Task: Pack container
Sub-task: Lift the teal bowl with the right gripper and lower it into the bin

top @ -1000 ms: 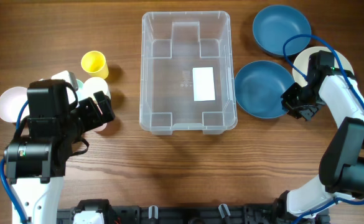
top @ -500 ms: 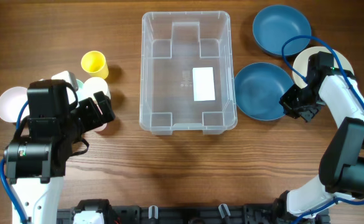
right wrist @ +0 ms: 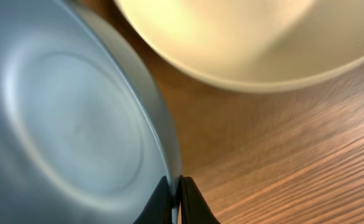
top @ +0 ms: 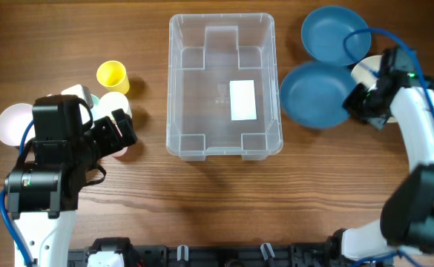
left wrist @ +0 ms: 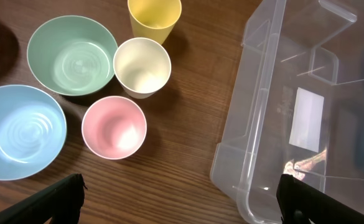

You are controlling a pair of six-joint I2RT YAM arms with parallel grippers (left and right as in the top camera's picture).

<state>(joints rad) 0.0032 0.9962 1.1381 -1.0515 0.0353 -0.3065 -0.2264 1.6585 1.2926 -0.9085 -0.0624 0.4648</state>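
The clear plastic container [top: 224, 85] stands empty mid-table, its white label on the base; its corner shows in the left wrist view [left wrist: 306, 112]. My right gripper [top: 359, 102] is shut on the rim of a dark blue bowl [top: 317, 96] and holds it lifted just right of the container; the right wrist view shows the fingers [right wrist: 177, 198] pinching that bowl's rim [right wrist: 70, 124]. My left gripper [top: 124, 133] is open and empty, left of the container, its fingertips [left wrist: 180, 199] wide apart above the table.
A second dark blue bowl [top: 334, 33] sits at the back right, a cream bowl [top: 369, 68] under the right arm. Left: yellow cup [top: 113, 74], cream cup [left wrist: 142, 66], pink cup [left wrist: 114, 127], green bowl [left wrist: 71, 54], light blue bowl [left wrist: 20, 130].
My right gripper has lifted the near blue bowl and carried it up and back; it now overlaps the far blue bowl in the overhead view. The left arm has not moved.
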